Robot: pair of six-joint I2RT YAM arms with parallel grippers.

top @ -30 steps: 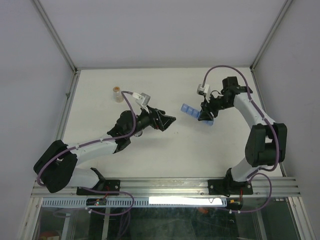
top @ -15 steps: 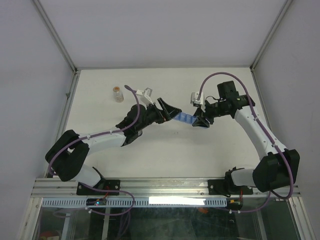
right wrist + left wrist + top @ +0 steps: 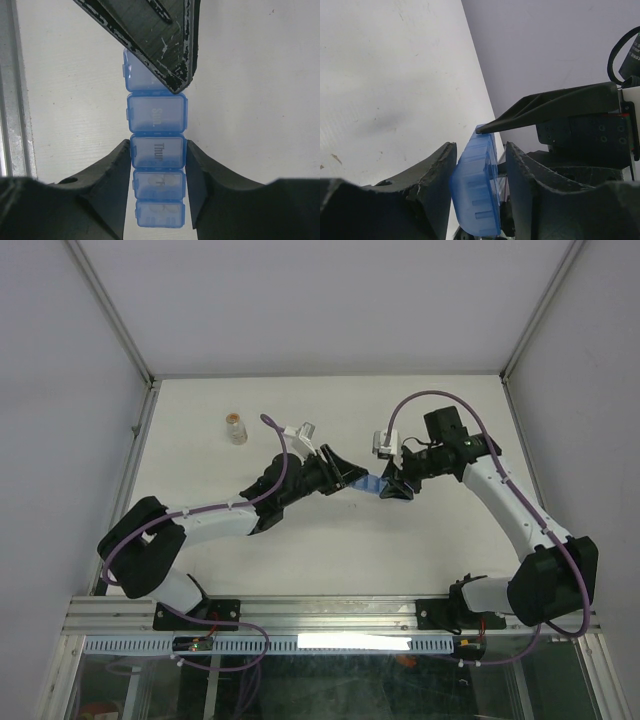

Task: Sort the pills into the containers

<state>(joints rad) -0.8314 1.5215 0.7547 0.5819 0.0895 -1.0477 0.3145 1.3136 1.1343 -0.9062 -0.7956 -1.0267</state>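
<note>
The strip [image 3: 368,483] is blue translucent plastic, a straight row of square lidded cells with rounded corners. Raised letters on two lids read "Sun" and "Thur" in the right wrist view [image 3: 156,150]. It hangs above the middle of the worktop [image 3: 420,550], bridging the two arms.

The right end effector [image 3: 392,486] pinches it across its width at the "Thur" cell, with rough black fingers [image 3: 111,175] pressed to both long edges. The left end effector [image 3: 345,472] is closed on the opposite end. In its own view [image 3: 480,147] the pebbled pads flank the ribbed blue end [image 3: 477,190], and in the right wrist view one scratched finger [image 3: 165,55] lies flat over a lid.

A small clear bottle [image 3: 236,428] with tan contents stands upright near the far left corner, well apart from the arms. Purple cables [image 3: 430,398] loop over both white arms.

The worktop is matte white with faint grey scuffs, edged by an aluminium rail [image 3: 330,612] at the near side and closed in by plain pale walls [image 3: 320,300]
</note>
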